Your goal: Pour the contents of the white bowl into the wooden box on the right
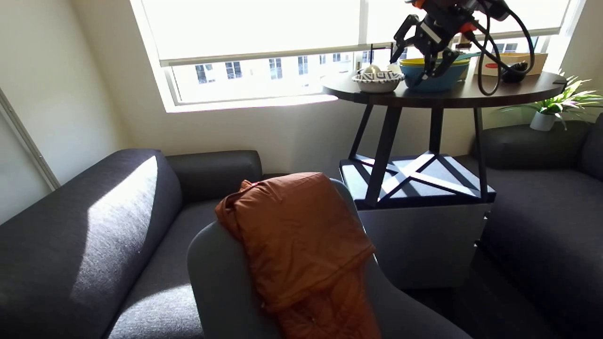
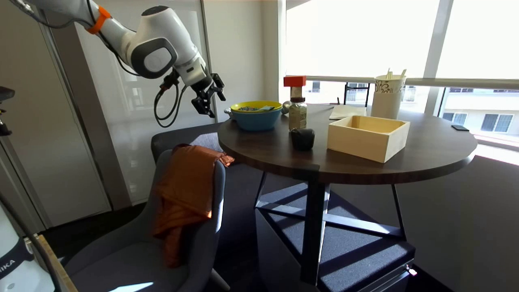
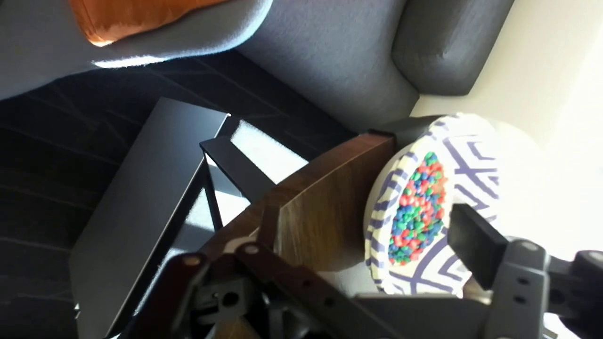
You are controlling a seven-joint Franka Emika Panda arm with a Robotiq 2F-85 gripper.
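The white bowl, with a dark pattern, stands on the round table near its edge in an exterior view. In the wrist view the white bowl holds red, green and blue bits. My gripper is open and empty, above and beside the bowl; it also shows in an exterior view. In the wrist view one finger of the gripper overlaps the bowl; contact cannot be told. The wooden box, light and open-topped, stands across the table; it also shows in an exterior view.
A blue bowl with a yellow bowl in it stands close to the gripper. A bottle, a black object and a tall cup stand on the table. A chair with an orange jacket is beside it.
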